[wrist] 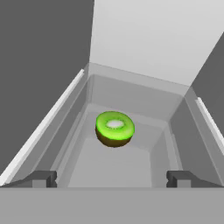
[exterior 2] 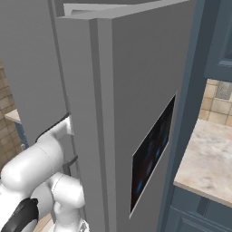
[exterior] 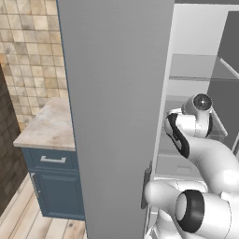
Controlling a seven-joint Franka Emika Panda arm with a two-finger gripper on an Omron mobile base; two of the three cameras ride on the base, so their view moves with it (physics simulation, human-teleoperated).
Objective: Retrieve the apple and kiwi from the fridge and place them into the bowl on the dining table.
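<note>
Pincer (wrist: 112, 178) spread wide (nothing held), kiwi (wrist: 114, 128) beyond in fridge (exterior: 116, 93) bin, no legible writing

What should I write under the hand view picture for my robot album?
Open gripper reaching toward a green kiwi lying in a grey fridge bin.
</note>
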